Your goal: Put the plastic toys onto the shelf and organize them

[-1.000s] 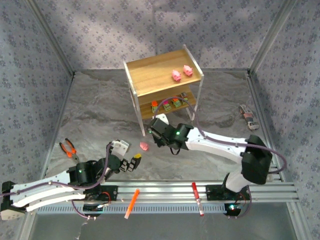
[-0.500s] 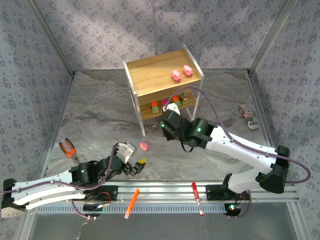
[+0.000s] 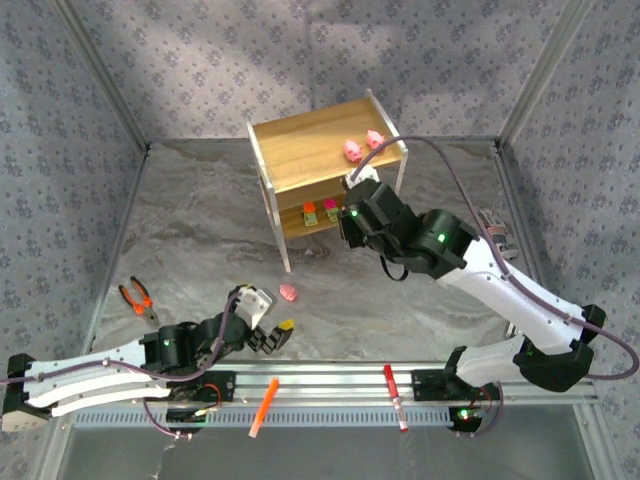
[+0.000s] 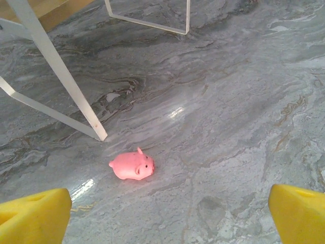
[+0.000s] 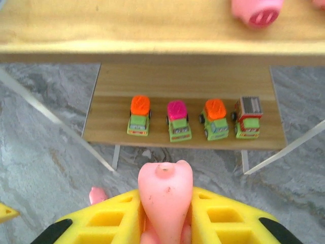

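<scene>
Top external: shows the shelf (image 3: 300, 150) at the far middle of the table (image 3: 200, 230). Has two pigs (image 3: 353, 150) side by side near the right end of the upper board. Shows two cars (image 3: 309, 212) on the lower board, an orange top left of a pink top, with more of that board hidden behind the right arm (image 3: 470, 265). Places the right claw (image 3: 354, 188) at the shelf's front, about level with the upper board; cannot tell its grip from here. Finds a loose pig (image 3: 289, 293) on the table, in front of the shelf's front left leg. Sets the left claw (image 3: 272, 334) low and near that pig, not touching it. Takes in pliers (image 3: 137, 297) at the left, and a marker (image 3: 264, 407) and a pen (image 3: 394, 396) lying across the near rails (image 3: 330, 380).

Left wrist: looks out between two yellow fingers (image 4: 33, 216), spread wide with nothing between them. Shows the loose pig (image 4: 132, 166) on the table ahead, snout to the right, near the foot of a white shelf leg (image 4: 61, 76).

Right wrist: shows the right claw (image 5: 166, 216) closed narrow on a held pig (image 5: 166, 195), pinched between the yellow fingers (image 5: 223, 218), out in front of the shelf. Lines up four cars (image 5: 178, 120) in a row on the lower board, fronts toward the camera, tops orange, pink, orange and red-brown from left to right. Catches a pig's snout (image 5: 256, 11) on the upper board, top right.
</scene>
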You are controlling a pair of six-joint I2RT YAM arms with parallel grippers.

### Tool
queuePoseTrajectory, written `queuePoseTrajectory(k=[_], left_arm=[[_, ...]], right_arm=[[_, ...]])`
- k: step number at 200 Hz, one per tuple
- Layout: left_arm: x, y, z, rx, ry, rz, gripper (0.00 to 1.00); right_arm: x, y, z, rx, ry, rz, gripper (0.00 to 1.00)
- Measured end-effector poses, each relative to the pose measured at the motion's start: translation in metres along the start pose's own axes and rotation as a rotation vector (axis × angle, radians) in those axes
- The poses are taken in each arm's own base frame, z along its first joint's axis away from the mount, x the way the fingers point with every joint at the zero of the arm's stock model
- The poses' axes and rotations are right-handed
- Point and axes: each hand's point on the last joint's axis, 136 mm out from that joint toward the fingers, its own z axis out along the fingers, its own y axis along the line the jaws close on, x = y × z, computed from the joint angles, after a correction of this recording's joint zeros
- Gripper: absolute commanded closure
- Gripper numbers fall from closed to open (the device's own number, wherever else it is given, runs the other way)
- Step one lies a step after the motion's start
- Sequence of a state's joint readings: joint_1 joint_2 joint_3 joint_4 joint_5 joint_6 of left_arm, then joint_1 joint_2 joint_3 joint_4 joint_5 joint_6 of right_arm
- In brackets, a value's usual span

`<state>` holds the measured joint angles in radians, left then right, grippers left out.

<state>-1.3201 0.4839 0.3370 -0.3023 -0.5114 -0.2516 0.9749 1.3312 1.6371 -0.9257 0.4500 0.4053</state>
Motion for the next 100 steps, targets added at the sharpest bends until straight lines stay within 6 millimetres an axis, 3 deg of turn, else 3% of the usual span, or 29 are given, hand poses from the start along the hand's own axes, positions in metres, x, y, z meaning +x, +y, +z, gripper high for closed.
queuePoseTrajectory(k=[50,100], left_arm=[[-0.008,0.008,-0.006,-0.030,-0.044,-0.021,0.00],[-0.009,0.014,-0.009,-0.054,-0.061,-0.029,0.00]], right_arm=[[-0.033,-0.009,0.001,0.018,-0.030,-0.010,0.73],[-0.062,-0.009,0.017,0.016,-0.038,-0.027,0.73]])
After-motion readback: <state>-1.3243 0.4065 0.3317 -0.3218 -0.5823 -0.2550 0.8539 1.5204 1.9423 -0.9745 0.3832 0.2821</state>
